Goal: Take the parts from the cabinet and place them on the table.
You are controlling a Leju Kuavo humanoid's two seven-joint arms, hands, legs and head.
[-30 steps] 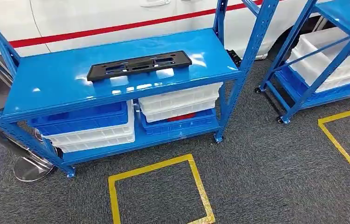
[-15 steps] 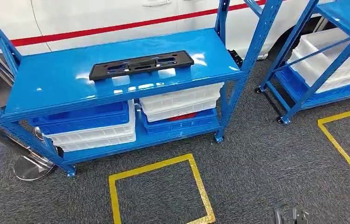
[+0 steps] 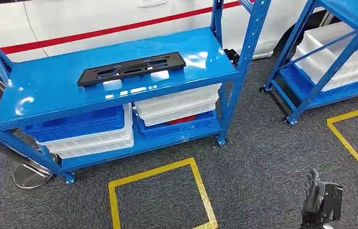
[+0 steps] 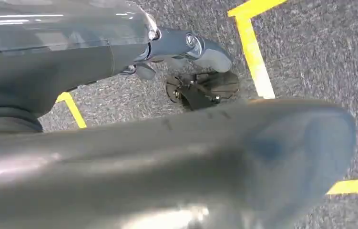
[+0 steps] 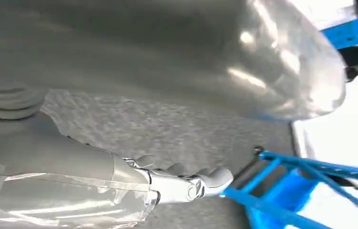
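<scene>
A long black plastic part [image 3: 131,68] lies flat on the top shelf of the blue cabinet rack [image 3: 43,98], near its middle. My right hand [image 3: 321,202] hangs low at the lower right of the head view, over the carpet and well away from the rack. Its fingers are apart and hold nothing. In the right wrist view the same hand [image 5: 167,57] is bare, its fingers [image 5: 186,183] stretched over the carpet towards a blue rack leg. My left hand [image 4: 167,148] hangs over the carpet with its fingers [image 4: 186,45] extended, holding nothing.
Blue and white bins [image 3: 84,131] are stacked on the rack's lower shelf. A second blue rack [image 3: 310,62] with white bins stands at the right. Yellow tape squares [image 3: 160,169] mark the grey carpet. Behind the rack is a white car [image 3: 96,19], and a chrome stand base [image 3: 29,175] sits at the left.
The whole picture has shifted a little, so the camera has moved. My right hand has risen into the head view at the lower right. The black part lies as before.
</scene>
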